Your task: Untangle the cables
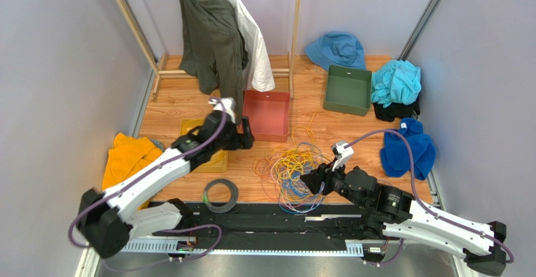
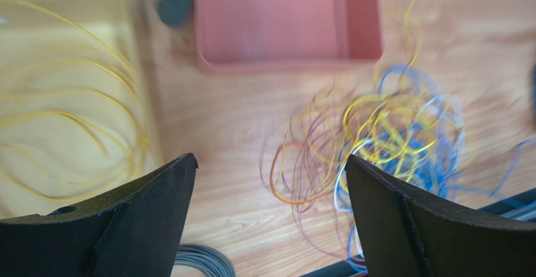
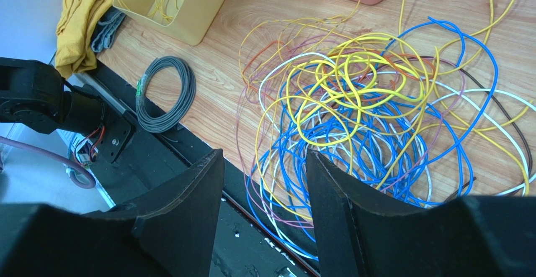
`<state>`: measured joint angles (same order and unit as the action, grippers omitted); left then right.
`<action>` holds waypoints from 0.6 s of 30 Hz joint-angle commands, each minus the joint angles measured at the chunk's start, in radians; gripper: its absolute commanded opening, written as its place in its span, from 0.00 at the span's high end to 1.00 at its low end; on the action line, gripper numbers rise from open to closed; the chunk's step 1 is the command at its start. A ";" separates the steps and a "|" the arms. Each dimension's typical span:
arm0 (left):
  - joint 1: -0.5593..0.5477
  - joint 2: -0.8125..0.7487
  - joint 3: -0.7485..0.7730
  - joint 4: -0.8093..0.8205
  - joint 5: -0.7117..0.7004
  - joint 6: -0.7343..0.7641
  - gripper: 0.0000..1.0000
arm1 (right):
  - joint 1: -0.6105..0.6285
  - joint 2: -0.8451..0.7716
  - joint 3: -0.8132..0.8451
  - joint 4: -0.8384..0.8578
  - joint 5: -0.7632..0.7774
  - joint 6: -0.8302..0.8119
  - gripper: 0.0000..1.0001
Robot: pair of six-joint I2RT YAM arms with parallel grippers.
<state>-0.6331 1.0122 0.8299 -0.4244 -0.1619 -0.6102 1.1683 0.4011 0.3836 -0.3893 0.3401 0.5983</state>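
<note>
A tangle of yellow, blue, white and purple cables (image 1: 294, 170) lies on the wooden table in front of the red bin. My left gripper (image 1: 246, 134) is open and empty, hovering between the yellow bin and the red bin, left of the tangle (image 2: 384, 132). In its wrist view the left gripper (image 2: 270, 164) frames wood and the left edge of the tangle. My right gripper (image 1: 309, 181) is open at the tangle's near right edge. In its wrist view the right gripper (image 3: 264, 158) hangs above the nearest blue and purple loops of the tangle (image 3: 371, 107), holding nothing.
A yellow bin (image 2: 135, 70) holds loose yellow cables. A red bin (image 1: 267, 115), a green bin (image 1: 347, 89), a coiled grey cable (image 1: 220, 194), a yellow cloth (image 1: 129, 158), blue cloths (image 1: 409, 148), a blue hat (image 1: 336, 50) and hanging clothes (image 1: 217, 32) surround the area.
</note>
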 commanded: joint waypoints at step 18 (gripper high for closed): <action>-0.142 0.492 -0.100 0.342 0.059 -0.120 0.36 | 0.002 0.005 -0.023 0.035 0.051 0.012 0.46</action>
<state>-0.7555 1.4803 0.7380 -0.1608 -0.1268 -0.7128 1.1683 0.4065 0.3725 -0.3916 0.3664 0.5987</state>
